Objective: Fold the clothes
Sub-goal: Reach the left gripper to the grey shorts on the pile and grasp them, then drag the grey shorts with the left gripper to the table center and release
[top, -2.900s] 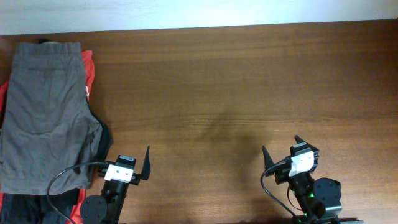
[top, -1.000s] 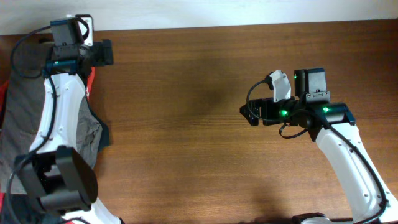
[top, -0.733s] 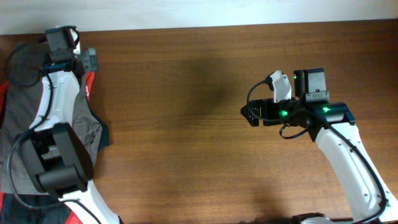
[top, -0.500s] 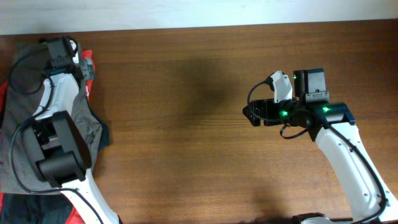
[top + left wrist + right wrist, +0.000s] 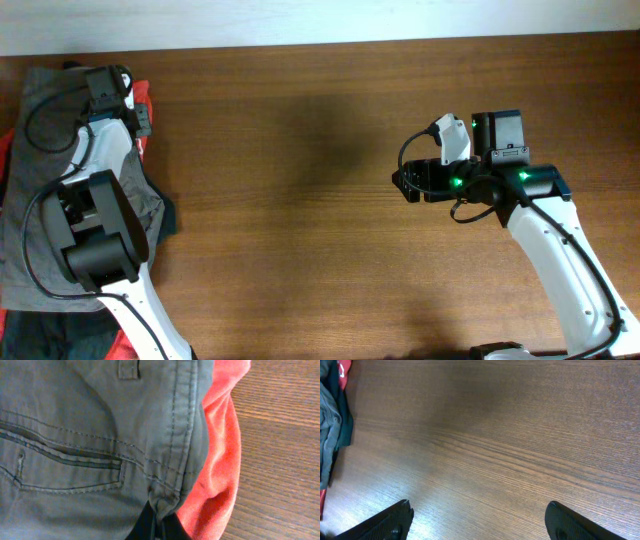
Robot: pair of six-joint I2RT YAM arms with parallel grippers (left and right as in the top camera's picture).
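The left arm has swung up from the near edge, and the left gripper (image 5: 138,116) now sits on the waistband corner of the shorts (image 5: 28,160). They lie flat at the table's (image 5: 300,220) left end, on top of a red garment (image 5: 220,460). In the wrist view its jaws look nipped onto the side seam, though only the tips show. The right gripper (image 5: 479,512) hangs wide open and empty over bare wood. The first grab looks made, so folding can start.

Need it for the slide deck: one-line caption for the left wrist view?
Left claw pinching the edge of the grey shorts, which lie over a red garment on the wooden table.
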